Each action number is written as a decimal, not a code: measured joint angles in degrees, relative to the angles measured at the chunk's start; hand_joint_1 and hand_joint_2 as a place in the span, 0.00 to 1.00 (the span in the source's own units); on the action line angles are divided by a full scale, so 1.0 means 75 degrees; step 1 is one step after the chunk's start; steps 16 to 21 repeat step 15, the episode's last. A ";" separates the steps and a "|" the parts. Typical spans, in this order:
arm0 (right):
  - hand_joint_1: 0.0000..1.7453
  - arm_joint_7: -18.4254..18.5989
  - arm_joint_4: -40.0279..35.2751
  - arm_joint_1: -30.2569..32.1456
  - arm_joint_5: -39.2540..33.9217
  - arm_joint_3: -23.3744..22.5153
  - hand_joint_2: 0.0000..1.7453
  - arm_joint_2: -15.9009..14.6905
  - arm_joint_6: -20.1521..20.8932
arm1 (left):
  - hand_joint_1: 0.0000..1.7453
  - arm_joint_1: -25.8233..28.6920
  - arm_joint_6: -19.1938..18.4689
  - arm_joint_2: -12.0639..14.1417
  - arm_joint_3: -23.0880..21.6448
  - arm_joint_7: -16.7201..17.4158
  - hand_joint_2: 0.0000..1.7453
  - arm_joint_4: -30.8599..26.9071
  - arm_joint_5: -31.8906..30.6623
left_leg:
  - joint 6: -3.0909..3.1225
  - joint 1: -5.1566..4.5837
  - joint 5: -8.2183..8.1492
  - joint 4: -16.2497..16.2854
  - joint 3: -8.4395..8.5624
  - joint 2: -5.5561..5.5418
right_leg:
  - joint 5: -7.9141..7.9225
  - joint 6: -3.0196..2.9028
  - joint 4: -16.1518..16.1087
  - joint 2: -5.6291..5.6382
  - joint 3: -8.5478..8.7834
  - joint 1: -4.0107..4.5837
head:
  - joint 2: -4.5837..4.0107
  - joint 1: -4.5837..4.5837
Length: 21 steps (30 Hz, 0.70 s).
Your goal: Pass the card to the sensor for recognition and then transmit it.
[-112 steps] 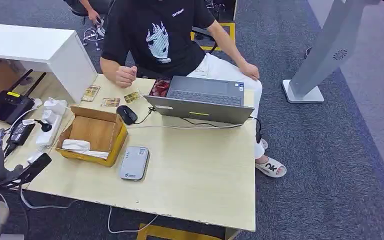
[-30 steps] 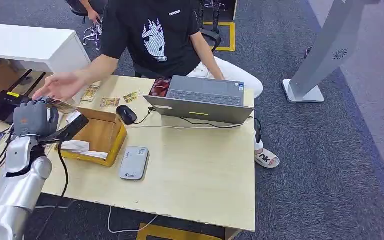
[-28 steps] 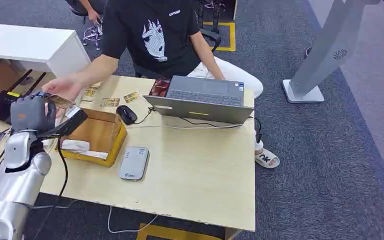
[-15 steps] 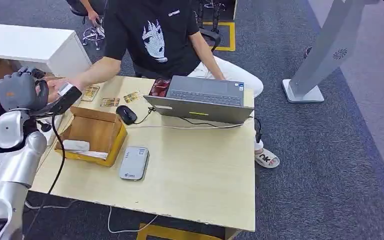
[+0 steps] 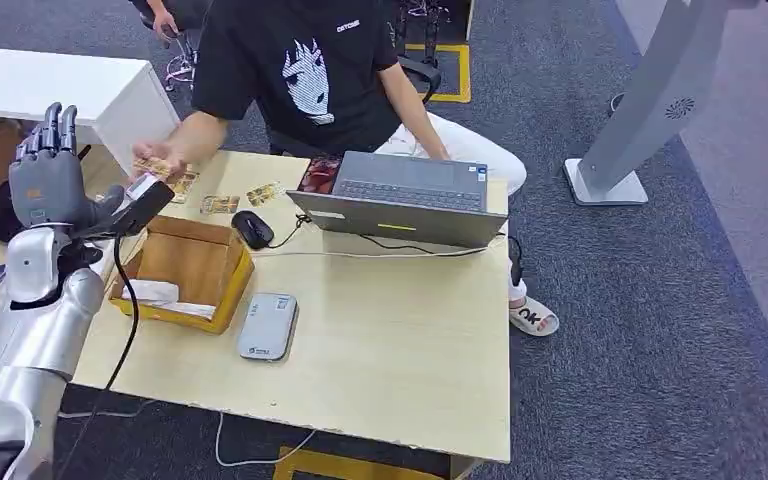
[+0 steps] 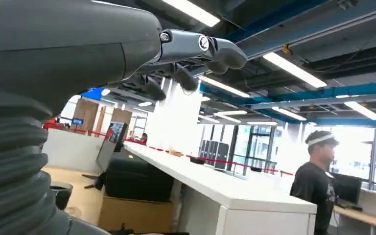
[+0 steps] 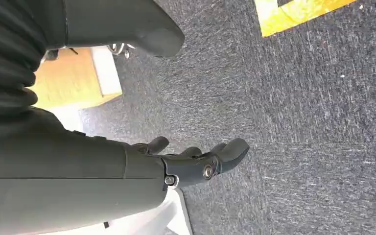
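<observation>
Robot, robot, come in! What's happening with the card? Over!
Left hand raised, open, empty. Right hand hanging, empty. Card in the person's hand, beside left hand. Nothing between them.

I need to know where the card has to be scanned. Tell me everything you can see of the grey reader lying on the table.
The grey reader is a flat, rounded-corner box, seemingly plastic, with a small dark mark near its front edge. It lies flat on the wooden table, just to the right of the open cardboard box, near it but apparently not touching. Nothing rests on it, and neither robot hand is near it.
</observation>
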 joint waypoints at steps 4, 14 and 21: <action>0.00 0.0000 0.0000 -0.0004 0.0026 -0.0026 1.00 0.0000 0.0035 | 0.00 0.0014 0.0289 -0.0003 0.0000 -0.0070 1.00 -0.0020 0.0035 | 0.0000 0.0000 0.0000 0.0000 0.0000 -0.0001 | 0.0000 0.0000 0.0000 -0.0001 0.0000 0.0000 | 0.0000 0.0000; 0.00 0.0014 0.0003 0.0003 0.0020 -0.0210 1.00 0.0012 -0.0044 | 0.00 0.1610 0.0630 -0.0003 0.0056 -0.0953 1.00 -0.1995 0.1563 | 0.0000 -0.0003 -0.0007 -0.0001 -0.0005 0.0015 | -0.0003 0.0001 -0.0002 0.0017 0.0000 0.0000 | 0.0000 0.0018; 0.00 -0.0006 0.0003 0.0004 0.0003 -0.0247 1.00 0.0026 -0.0061 | 0.00 0.2039 0.0722 -0.0008 0.0107 -0.1165 1.00 -0.2531 0.1783 | -0.0003 -0.0006 -0.0015 -0.0004 -0.0004 0.0023 | -0.0006 0.0003 -0.0001 0.0023 -0.0001 -0.0002 | 0.0000 0.0015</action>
